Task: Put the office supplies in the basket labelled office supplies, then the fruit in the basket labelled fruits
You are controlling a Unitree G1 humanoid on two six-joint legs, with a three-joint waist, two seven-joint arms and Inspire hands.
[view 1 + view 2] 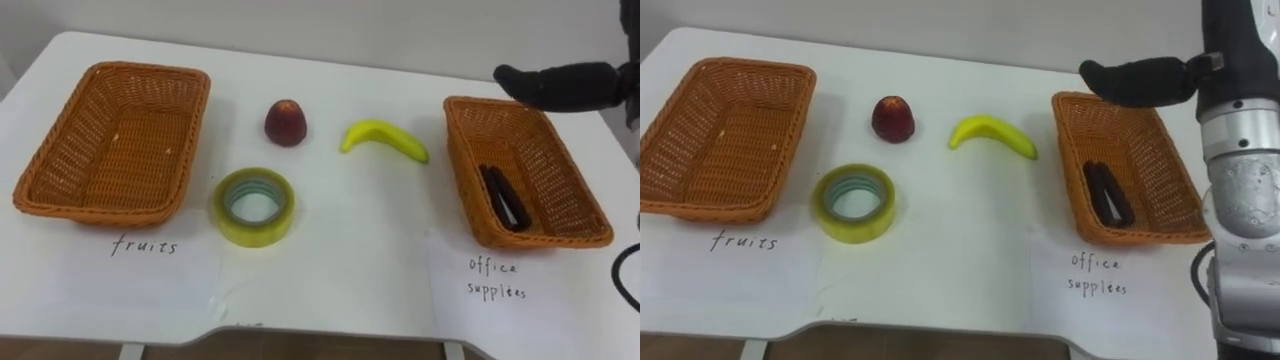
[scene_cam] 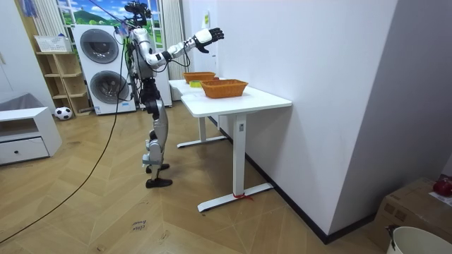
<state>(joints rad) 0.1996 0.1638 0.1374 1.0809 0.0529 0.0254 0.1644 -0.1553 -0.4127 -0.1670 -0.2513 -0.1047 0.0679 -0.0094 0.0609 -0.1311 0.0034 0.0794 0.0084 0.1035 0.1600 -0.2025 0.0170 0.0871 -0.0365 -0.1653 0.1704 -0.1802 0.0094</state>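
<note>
The right robot hand (image 1: 555, 85), released and empty, hovers at the office basket's (image 1: 470, 200) 12 o'clock rim. Risk: reaching for the tape roll (image 1: 253, 207), at 7 o'clock of the apple (image 1: 285, 122), it may knock the banana (image 1: 385, 139). Count: two baskets; one apple, one banana, one tape roll; one dark item (image 1: 503, 197) binned.

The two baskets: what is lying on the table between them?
An apple, a banana and a roll of tape lie there, apart from each other, as both eye views show.
</note>
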